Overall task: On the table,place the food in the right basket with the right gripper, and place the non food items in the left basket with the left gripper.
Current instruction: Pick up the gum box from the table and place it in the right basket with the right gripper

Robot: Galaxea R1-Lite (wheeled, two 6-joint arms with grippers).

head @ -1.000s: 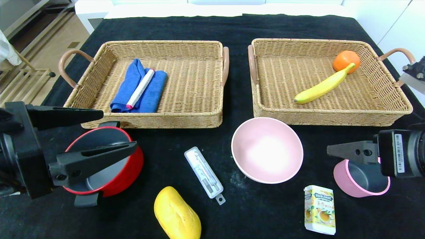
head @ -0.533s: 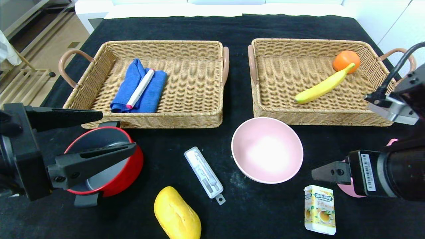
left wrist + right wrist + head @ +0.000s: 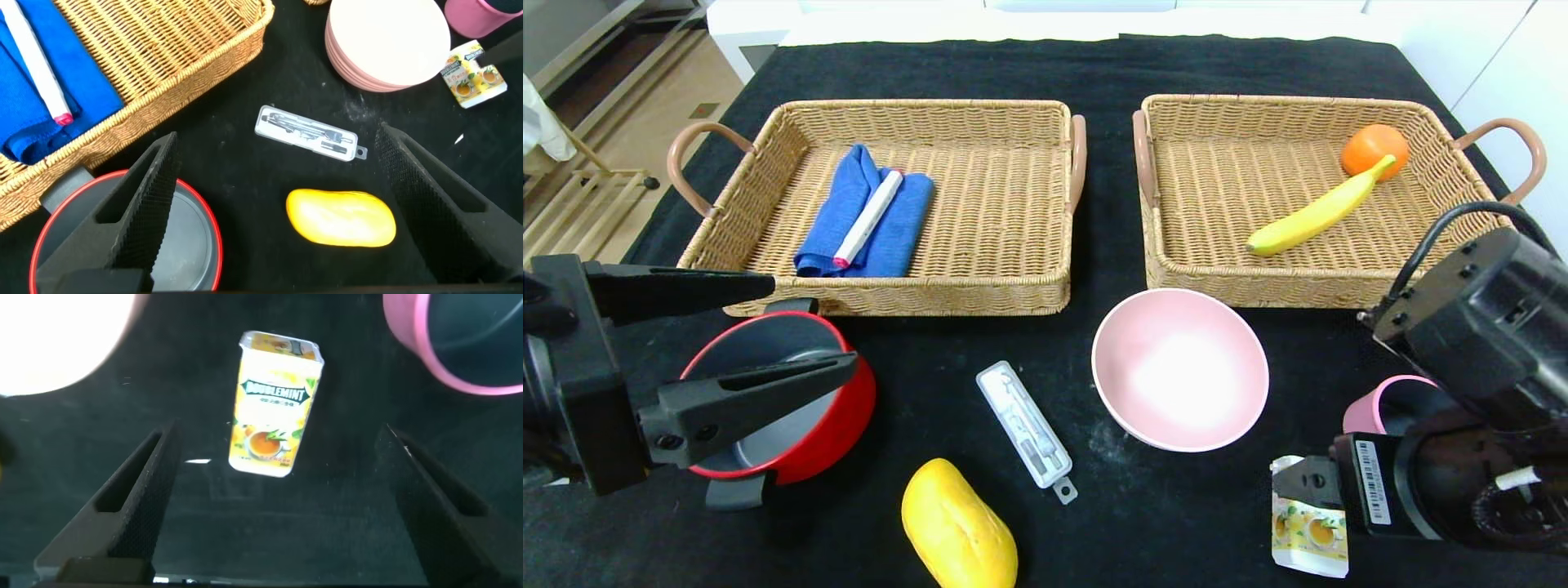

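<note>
My right gripper [image 3: 279, 434] hangs open over the small white-yellow drink carton [image 3: 1308, 535], which lies flat on the black table [image 3: 1111, 245] at the near right. The carton's [image 3: 276, 404] near end lies between the fingertips, and nothing is held. The left gripper [image 3: 815, 322] stands open above the red pot [image 3: 792, 408], empty. The yellow mango-like fruit [image 3: 958, 527] lies near the front edge. Between the pot and the pink bowl [image 3: 1180, 367] lies the slim white case [image 3: 1027, 429]. My right arm partly hides the pink saucepan [image 3: 1372, 404].
The left basket [image 3: 898, 296] holds a blue cloth [image 3: 894, 229] with a white pen [image 3: 870, 216] on it. A banana [image 3: 1319, 211] and an orange [image 3: 1374, 149] lie in the right basket [image 3: 1339, 287]. Both baskets stand side by side behind the loose items.
My right arm has swung from over the pink saucepan toward the table's front edge and now covers the top of the carton. The left arm has stayed still.
</note>
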